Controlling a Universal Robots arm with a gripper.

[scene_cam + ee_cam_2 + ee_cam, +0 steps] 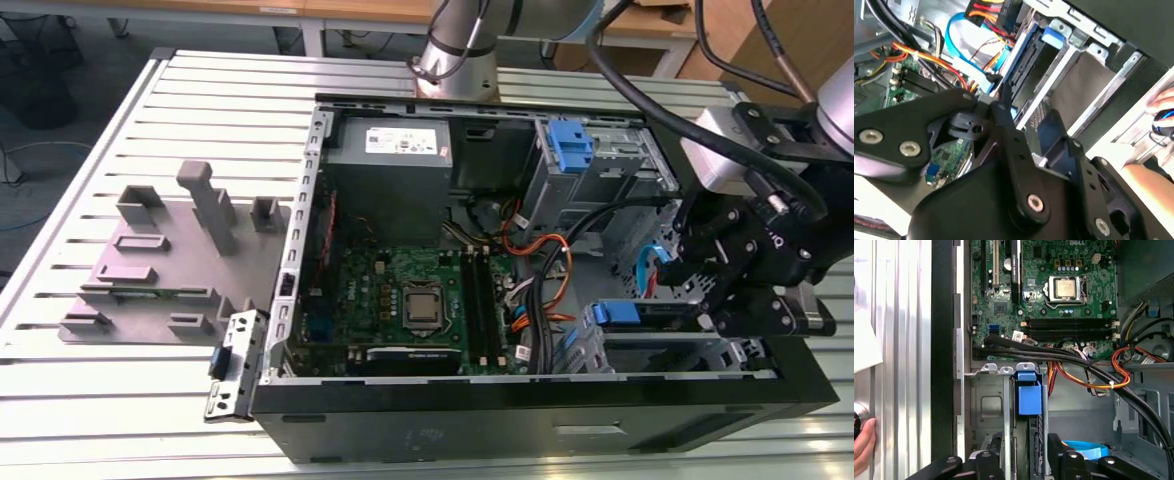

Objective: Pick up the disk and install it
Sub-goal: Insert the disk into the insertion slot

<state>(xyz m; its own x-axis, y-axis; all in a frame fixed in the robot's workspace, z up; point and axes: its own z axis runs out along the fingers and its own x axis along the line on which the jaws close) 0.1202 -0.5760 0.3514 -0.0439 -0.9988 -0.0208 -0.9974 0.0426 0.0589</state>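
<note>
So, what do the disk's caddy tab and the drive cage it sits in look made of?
The caddy tab looks like blue moulded plastic: even colour, soft sheen. The drive cage looks like bare sheet metal, probably steel: grey, stamped panel, folded edges.

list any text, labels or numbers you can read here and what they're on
No text here can be read for sure.
The power supply label: print too small to read.
The motherboard: white lettering too small to read.
The white sticker on the motherboard: blurred.
The disk: its blue caddy tab shows no print.
</note>
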